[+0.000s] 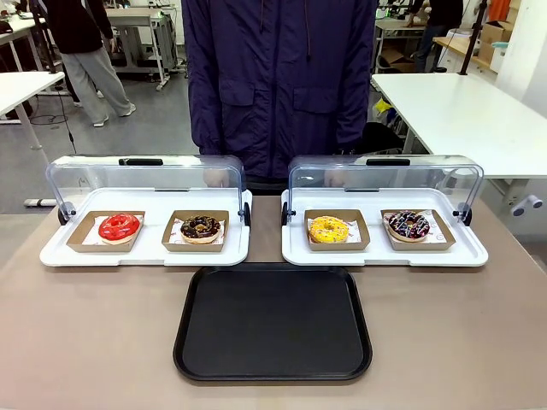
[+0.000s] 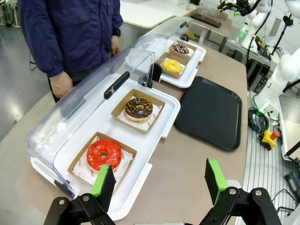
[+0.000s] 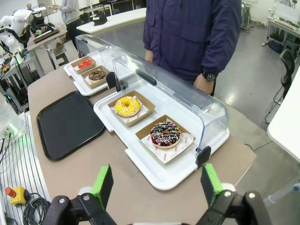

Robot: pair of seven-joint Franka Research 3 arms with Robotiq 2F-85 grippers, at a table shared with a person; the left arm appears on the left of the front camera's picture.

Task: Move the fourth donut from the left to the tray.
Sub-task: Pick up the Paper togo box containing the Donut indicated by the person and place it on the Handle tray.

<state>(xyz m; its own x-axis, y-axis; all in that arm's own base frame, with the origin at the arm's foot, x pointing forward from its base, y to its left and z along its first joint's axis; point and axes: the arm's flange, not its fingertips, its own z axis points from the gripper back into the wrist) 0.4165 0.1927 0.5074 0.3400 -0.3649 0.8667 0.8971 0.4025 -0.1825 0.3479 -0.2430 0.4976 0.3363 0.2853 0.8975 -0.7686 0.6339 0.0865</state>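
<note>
Collision with the raised clear lid point(image 1: 385, 181) is risked if the reach is made too high. The fourth donut point(image 1: 408, 225) is seated on the right display tray point(image 1: 479, 254), beyond the tray point(image 1: 273, 325). The left gripper point(image 2: 158, 168) and right gripper point(image 3: 155, 171) are held wide open, empty.

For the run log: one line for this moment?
fourth donut: on right display tray | tray: bare | left gripper: open | right gripper: open
</note>
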